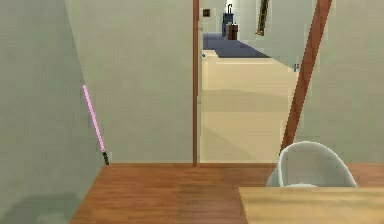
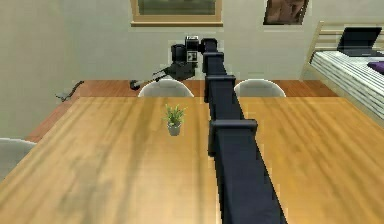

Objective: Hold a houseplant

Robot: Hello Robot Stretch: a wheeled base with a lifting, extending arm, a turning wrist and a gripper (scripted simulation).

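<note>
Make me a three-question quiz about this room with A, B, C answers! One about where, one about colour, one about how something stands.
1. Where is the little plant?
A. on the bed
B. on the wooden table
C. on the floor

2. What colour is the thin stick leaning on the wall?
A. pink
B. green
C. blue

3. How is the plant?
A. tipped on its side
B. hanging in the air
C. standing upright

Answers: 1 B, it sits on the tabletop in the arm side view. 2 A, it shows pink against the grey wall. 3 C, its leaves point up.
</note>
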